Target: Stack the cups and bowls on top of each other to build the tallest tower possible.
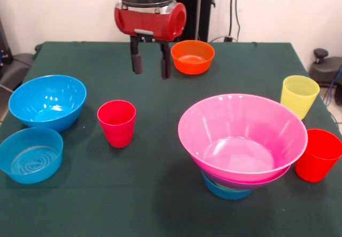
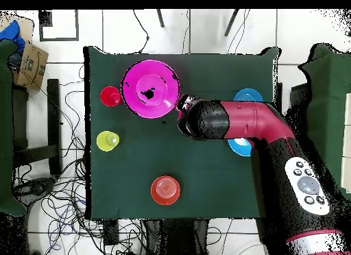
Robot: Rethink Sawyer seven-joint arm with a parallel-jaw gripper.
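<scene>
Green cloth covers the table [image 1: 160,205]. Tower [image 1: 241,141] sits near-right: big pink bowl [image 1: 243,133] nested over a small blue bowl [image 1: 224,190]. Gripper [image 1: 151,65] hangs far-centre, fingers pointing down, parted, holding nothing. Orange bowl [image 1: 193,56] just right of it. Red cup [image 1: 117,123] mid-left, two blue bowls [image 1: 47,101] far left. Yellow cup [image 1: 299,95] & 2nd red cup [image 1: 318,155] right of tower.

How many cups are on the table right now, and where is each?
3. One red cup stands alone beside the two blue bowls; the yellow cup and the other red cup stand beside the pink bowl. None looks hidden.
</scene>
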